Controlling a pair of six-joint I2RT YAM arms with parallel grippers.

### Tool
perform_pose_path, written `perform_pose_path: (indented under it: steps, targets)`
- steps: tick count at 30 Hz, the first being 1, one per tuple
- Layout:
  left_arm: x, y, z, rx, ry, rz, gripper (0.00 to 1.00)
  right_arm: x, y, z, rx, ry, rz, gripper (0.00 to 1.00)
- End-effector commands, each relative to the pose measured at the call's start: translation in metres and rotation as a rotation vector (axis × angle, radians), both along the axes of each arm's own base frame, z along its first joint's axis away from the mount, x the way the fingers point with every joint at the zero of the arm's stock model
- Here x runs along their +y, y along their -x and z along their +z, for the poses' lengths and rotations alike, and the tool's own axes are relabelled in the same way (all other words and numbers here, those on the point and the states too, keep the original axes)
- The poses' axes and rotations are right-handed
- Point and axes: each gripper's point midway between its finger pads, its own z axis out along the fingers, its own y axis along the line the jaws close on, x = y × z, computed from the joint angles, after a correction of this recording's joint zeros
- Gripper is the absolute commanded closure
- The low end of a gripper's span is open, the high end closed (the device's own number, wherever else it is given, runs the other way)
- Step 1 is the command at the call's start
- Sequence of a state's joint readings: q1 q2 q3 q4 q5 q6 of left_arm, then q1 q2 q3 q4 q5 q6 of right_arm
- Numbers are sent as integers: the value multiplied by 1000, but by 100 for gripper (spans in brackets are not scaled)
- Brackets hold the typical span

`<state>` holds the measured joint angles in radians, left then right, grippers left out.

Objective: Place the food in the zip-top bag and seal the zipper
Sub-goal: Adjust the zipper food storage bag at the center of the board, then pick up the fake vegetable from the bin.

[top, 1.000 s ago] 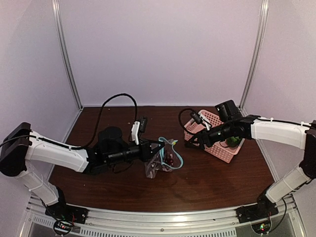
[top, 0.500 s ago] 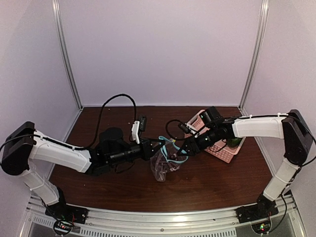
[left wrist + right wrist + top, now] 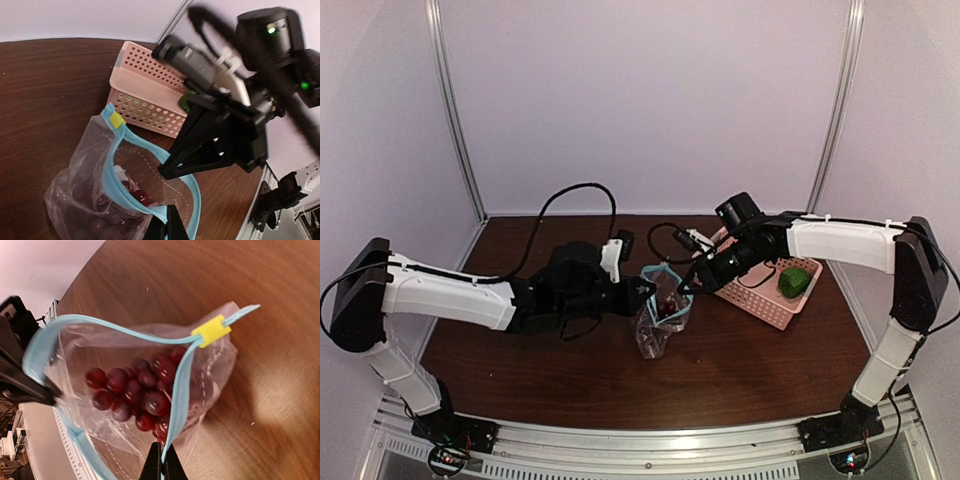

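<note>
The clear zip-top bag (image 3: 653, 330) hangs upright between both grippers with its mouth spread open. Dark red grapes (image 3: 140, 390) lie inside it. My left gripper (image 3: 645, 287) is shut on the near side of the teal zipper (image 3: 112, 165). My right gripper (image 3: 682, 292) is shut on the opposite side of that strip (image 3: 180, 385). A yellow slider (image 3: 211, 330) sits at one end of the zipper. The green vegetable (image 3: 795, 282) lies in the pink basket (image 3: 760, 300), to the right of the bag and apart from both grippers.
The pink perforated basket (image 3: 145, 95) stands just behind and right of the bag, close to the right arm. Black cables loop above both wrists. Dark wooden tabletop (image 3: 740, 370) stretches in front of the bag; metal frame posts stand at the back corners.
My right gripper left the basket, swung left to the bag and shut on the zipper strip. The left gripper stayed about in place at the bag. The vegetable now shows in the basket.
</note>
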<state>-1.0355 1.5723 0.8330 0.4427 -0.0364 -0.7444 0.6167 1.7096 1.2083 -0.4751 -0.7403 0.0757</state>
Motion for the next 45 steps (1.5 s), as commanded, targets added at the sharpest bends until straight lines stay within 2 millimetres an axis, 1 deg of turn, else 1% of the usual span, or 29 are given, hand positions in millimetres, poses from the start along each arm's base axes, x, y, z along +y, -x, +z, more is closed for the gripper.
perform_pose_path:
  steps: [1, 3, 6, 7, 8, 11, 12, 14, 15, 16, 17, 18, 20, 22, 23, 24, 26, 28, 30, 33, 35, 37, 40, 43, 45]
  targets:
    - [14, -11, -38, 96, -373, 66, 100, -11, -30, 72, -231, 16, -57, 100]
    - [10, -5, -31, 97, -374, 50, 100, -13, -32, 69, -218, 49, -71, 100]
    - [-10, 2, -1, 66, -287, -22, 100, -11, -35, 60, -171, 57, -91, 100]
    - [-15, 1, 6, 68, -278, -29, 100, -9, -37, 62, -173, 47, -100, 100]
    - [-17, -1, 8, 73, -287, -28, 100, -8, -40, 65, -175, 42, -113, 100]
    - [-15, -9, -3, 100, -396, 7, 100, -13, -54, 73, -220, 82, -157, 100]
    - [-13, -12, -6, 100, -423, 23, 100, -14, -57, 71, -219, 94, -167, 100]
    - [-14, -17, -5, 87, -438, 41, 100, -12, -56, 60, -181, 109, -149, 98]
    - [-13, -20, -3, 81, -437, 53, 100, -10, -55, 58, -162, 109, -139, 95]
    - [-12, -23, -1, 73, -436, 67, 100, -9, -55, 59, -156, 98, -132, 91]
    - [-10, -26, 3, 67, -434, 83, 100, -8, -55, 64, -163, 89, -130, 87]
    - [-9, -28, 3, 67, -432, 92, 100, -8, -56, 69, -174, 83, -130, 85]
    - [-6, -33, 2, 81, -426, 100, 100, -10, -57, 79, -185, 68, -126, 75]
    - [-2, -37, -5, 107, -429, 99, 100, -20, -62, 88, -201, 63, -144, 68]
    - [0, -38, -9, 119, -431, 96, 100, -29, -67, 92, -215, 65, -160, 66]
    - [1, -38, -12, 130, -433, 92, 100, -39, -73, 96, -228, 74, -178, 64]
    - [4, -38, -17, 140, -440, 88, 100, -66, -86, 94, -279, 131, -178, 61]
    - [3, -36, -18, 139, -439, 71, 100, -92, -96, 82, -317, 217, -160, 57]
    - [2, -33, -18, 137, -433, 53, 100, -117, -104, 61, -326, 313, -142, 52]
    - [2, -31, -18, 135, -426, 41, 100, -137, -109, 31, -319, 396, -77, 45]
    - [3, -30, -18, 134, -425, 38, 100, -142, -114, 10, -298, 428, -24, 44]
    - [3, -30, -18, 132, -419, 37, 100, -142, -116, -9, -278, 447, 32, 42]
    - [5, -28, -17, 133, -411, 38, 100, -141, -122, -35, -229, 476, 71, 42]
    - [9, -26, -18, 137, -408, 43, 100, -141, -128, -59, -188, 499, 78, 42]
    - [11, -25, -18, 139, -403, 47, 100, -141, -132, -69, -173, 504, 72, 44]
